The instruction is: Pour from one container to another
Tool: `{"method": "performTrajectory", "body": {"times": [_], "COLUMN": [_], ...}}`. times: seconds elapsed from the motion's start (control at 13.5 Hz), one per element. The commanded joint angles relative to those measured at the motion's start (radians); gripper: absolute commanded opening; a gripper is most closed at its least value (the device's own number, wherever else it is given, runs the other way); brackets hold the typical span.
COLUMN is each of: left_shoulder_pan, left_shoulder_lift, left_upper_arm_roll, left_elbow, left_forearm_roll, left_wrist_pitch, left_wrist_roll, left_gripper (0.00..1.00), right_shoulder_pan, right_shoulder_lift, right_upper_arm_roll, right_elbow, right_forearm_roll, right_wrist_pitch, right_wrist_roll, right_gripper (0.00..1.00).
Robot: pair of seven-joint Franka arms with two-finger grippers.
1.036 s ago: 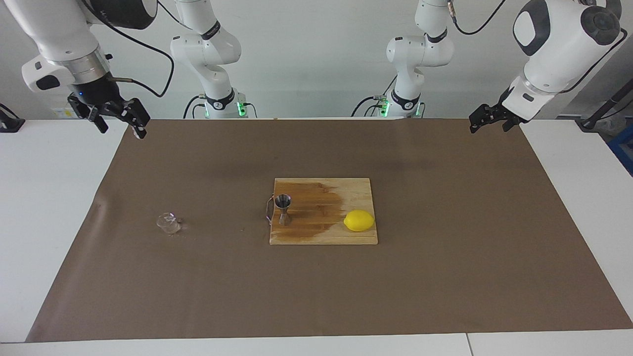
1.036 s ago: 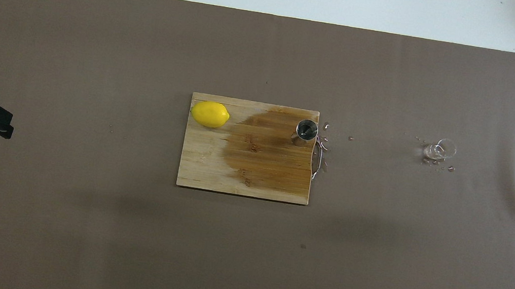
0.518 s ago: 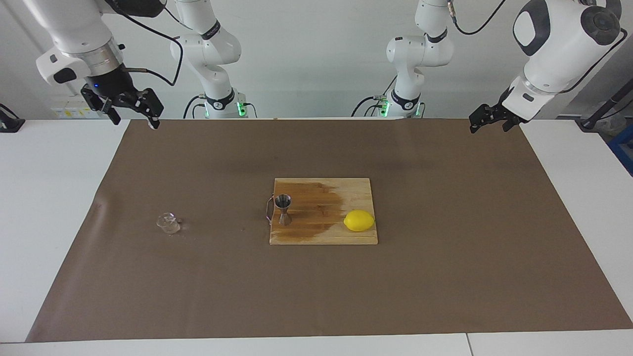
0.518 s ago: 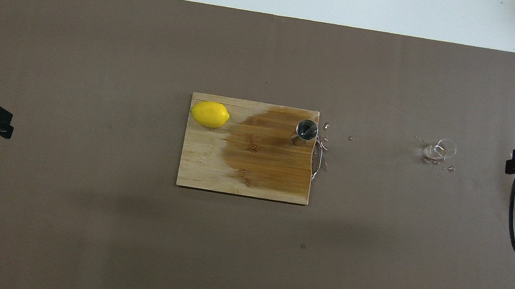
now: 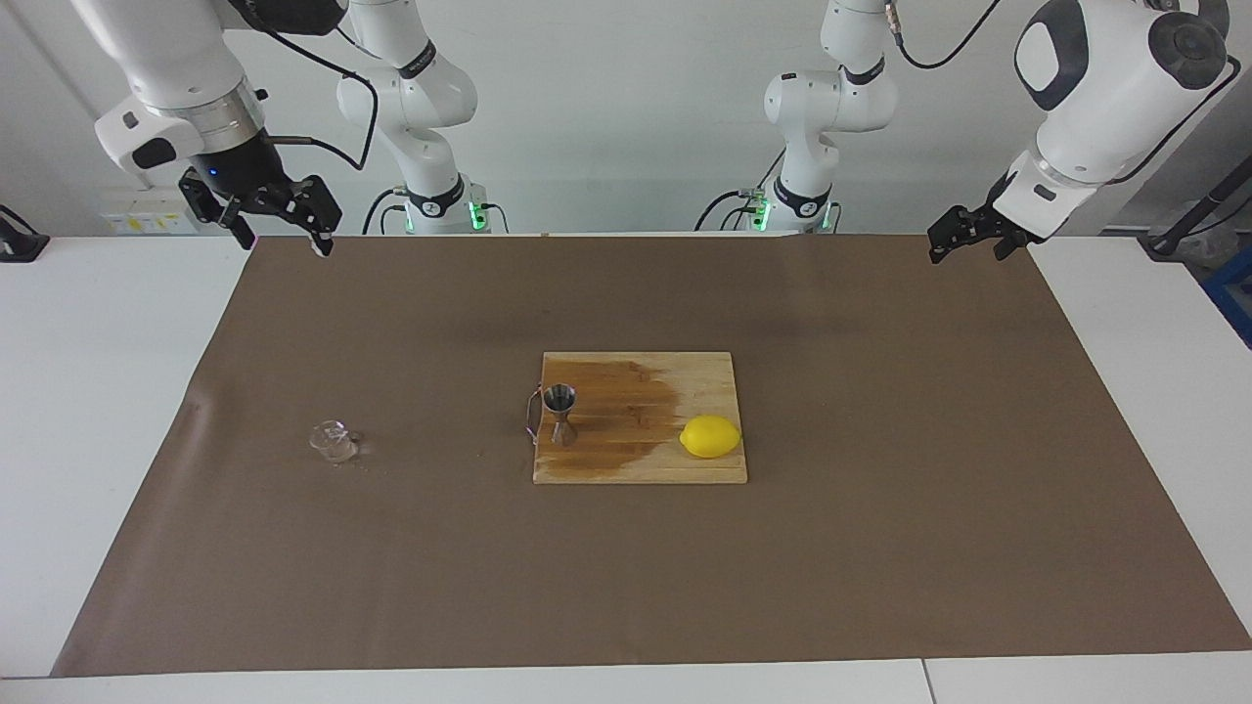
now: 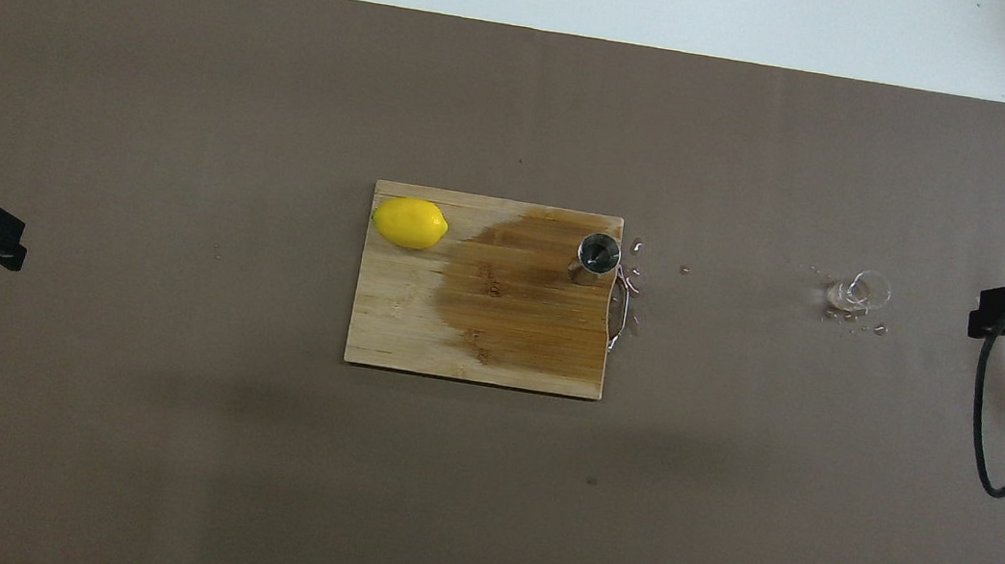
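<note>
The small clear glass cup [image 5: 333,441] stands on the brown mat toward the right arm's end of the table, with droplets around it; it also shows in the overhead view [image 6: 858,295]. The metal hourglass jigger [image 5: 560,414] stands upright on the wooden cutting board [image 5: 706,370], at the board edge facing the cup, and shows from above [image 6: 598,256]. My right gripper [image 5: 280,231] hangs open and empty in the air over the mat's edge, apart from the cup [image 6: 993,320]. My left gripper [image 5: 966,242] waits open and empty over the mat's other end [image 6: 3,241].
A yellow lemon [image 5: 710,436] lies on the cutting board [image 6: 399,327] at its corner toward the left arm's end. A dark wet patch covers the board around the jigger. Droplets lie on the mat between board and cup. White table surrounds the mat.
My right gripper has risen a little and moved in over the mat, closer to the glass cup's position. The left arm, cup, jigger and lemon have not moved.
</note>
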Motion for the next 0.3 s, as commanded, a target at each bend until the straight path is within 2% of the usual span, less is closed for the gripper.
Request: {"method": "performTrajectory", "body": {"times": [0.0,0.22], "left_shoulder_pan": [-0.007,-0.007], "left_shoulder_lift": [-0.03,-0.03], "left_upper_arm_roll": [0.006,0.006], "left_elbow": [-0.032,-0.032], "left_forearm_roll": [0.002,0.002], "left_wrist_pitch": [-0.002,-0.003], "left_wrist_roll": [-0.013,-0.013], "left_gripper": [1.0,1.0], "right_shoulder_pan": [-0.019,-0.045], "right_shoulder_lift": [-0.009,-0.017], "right_upper_arm_roll": [-0.009,-0.013], "right_elbow": [0.002,-0.002], "right_forearm_roll": [0.016,0.016], "right_wrist_pitch": [0.007,-0.005], "right_wrist_roll": [0.001,-0.002], "right_gripper": [1.0,1.0]}}
